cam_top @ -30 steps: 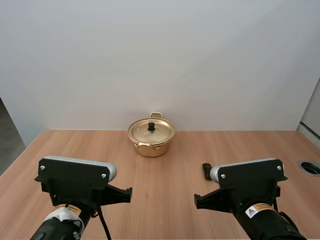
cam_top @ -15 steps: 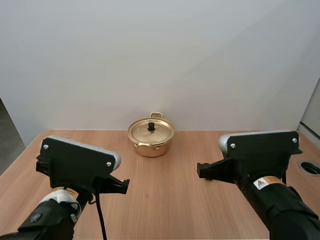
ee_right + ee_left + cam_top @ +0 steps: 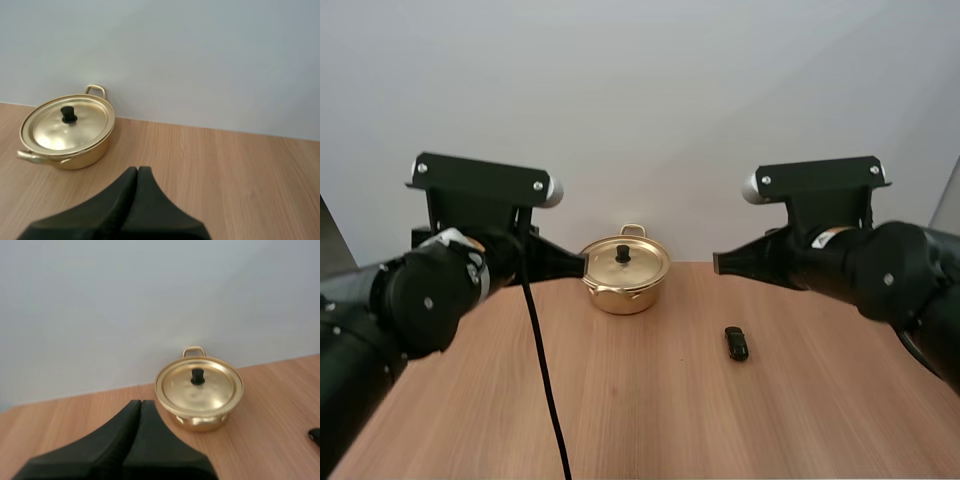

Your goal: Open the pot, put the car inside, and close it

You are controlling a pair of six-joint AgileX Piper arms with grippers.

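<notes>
High view: pot (image 3: 623, 285) stands at the far middle of the table (image 3: 620, 420), lid (image 3: 638, 262) on, knob (image 3: 622, 253) up. The car (image 3: 736, 343) lies on bare wood, well apart from the pot and on the right arm's side. Its long axis runs roughly from the bases toward the wall. The left gripper (image 3: 582, 265) points inward, tip near the pot's left rim. The right gripper (image 3: 717, 264) points inward from the other side, farther from the pot. The car sits nearer the bases than that tip. Both grippers look raised off the table.

Left wrist view: fingers lie together as one wedge, empty. Pot is just beyond the tip, knob unobstructed.

Right wrist view: fingers together too, nothing held. Pot is ahead, toward the left arm's side.

Judgement: the left arm is nearer the knob, the right nearer the car. Each must spread its fingers first. The wrist views settle finger state; the high view supplies the car's axis.
</notes>
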